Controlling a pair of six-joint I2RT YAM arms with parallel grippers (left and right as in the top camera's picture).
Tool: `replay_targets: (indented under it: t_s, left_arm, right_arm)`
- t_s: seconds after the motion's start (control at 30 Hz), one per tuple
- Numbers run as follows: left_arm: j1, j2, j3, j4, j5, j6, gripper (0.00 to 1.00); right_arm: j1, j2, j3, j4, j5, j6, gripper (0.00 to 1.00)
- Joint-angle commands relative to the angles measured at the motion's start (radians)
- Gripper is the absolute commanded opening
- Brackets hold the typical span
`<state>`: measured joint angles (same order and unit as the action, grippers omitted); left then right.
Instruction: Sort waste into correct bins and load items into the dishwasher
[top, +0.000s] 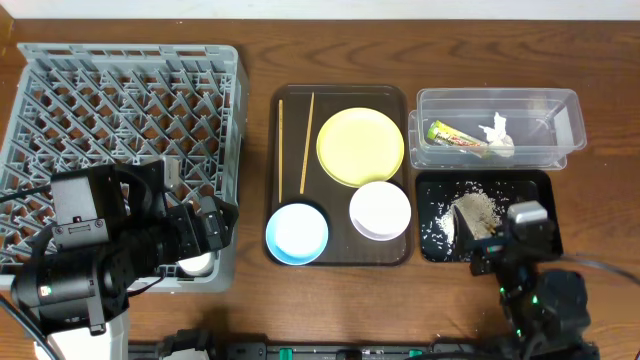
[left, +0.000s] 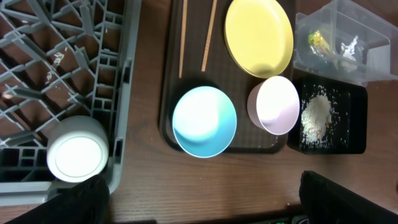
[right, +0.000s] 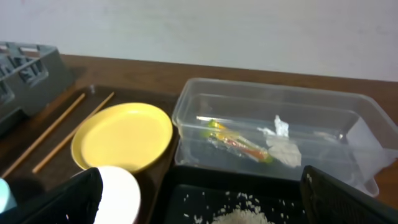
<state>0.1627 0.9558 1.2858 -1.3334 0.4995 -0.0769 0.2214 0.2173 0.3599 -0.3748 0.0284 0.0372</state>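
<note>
The green-and-orange wrapper (top: 455, 137) and white tissue (top: 495, 130) lie in the clear tub (top: 560, 110). The rice heap (top: 478, 212) lies in the black tray (top: 435, 245). The yellow plate (top: 360, 146), blue bowl (top: 297, 233), white bowl (top: 380, 210) and two chopsticks (top: 306, 140) sit on the brown tray. The grey dish rack (top: 120, 100) stands at the left. My left gripper (left: 202, 199) is open and empty, above the table by the rack's front right corner. My right gripper (right: 199, 205) is open and empty over the black tray's near part.
A white cup (left: 76, 155) stands in the rack's front right corner, under my left arm. The brown tray (top: 340, 258) lies between the rack and the bins. The table's front edge runs just below both arms.
</note>
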Motion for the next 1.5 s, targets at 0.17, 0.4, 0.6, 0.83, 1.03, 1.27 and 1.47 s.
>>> replay_targets:
  t_s: [0.17, 0.4, 0.6, 0.83, 1.03, 1.27, 1.47]
  left_arm:
    - [0.004, 0.0, 0.014, 0.0, 0.013, 0.016, 0.98]
    - [0.004, 0.0, 0.014, 0.0, 0.013, 0.017, 0.98]
    - [0.004, 0.0, 0.014, 0.0, 0.013, 0.017, 0.98]
    - [0.004, 0.0, 0.014, 0.0, 0.013, 0.016, 0.98]
    - [0.004, 0.0, 0.014, 0.0, 0.013, 0.016, 0.98]
    - [0.004, 0.0, 0.014, 0.0, 0.011, 0.011, 0.98]
    - [0.003, 0.013, 0.006, 0.135, 0.141, -0.059, 0.98]
  right_arm:
    - [-0.02, -0.212, -0.263, 0.218, -0.003, 0.003, 0.99]
    - [-0.02, -0.212, -0.355, 0.334, -0.003, 0.003, 0.99]
    - [-0.02, -0.212, -0.355, 0.311, -0.003, 0.003, 0.99]
    - [-0.02, -0.211, -0.354, 0.303, -0.003, 0.003, 0.99]
    - [-0.02, -0.211, -0.354, 0.303, -0.003, 0.003, 0.99]
    - [-0.02, -0.211, -0.354, 0.303, -0.003, 0.003, 0.99]
    - [-0.02, -0.211, -0.354, 0.303, -0.003, 0.003, 0.99]
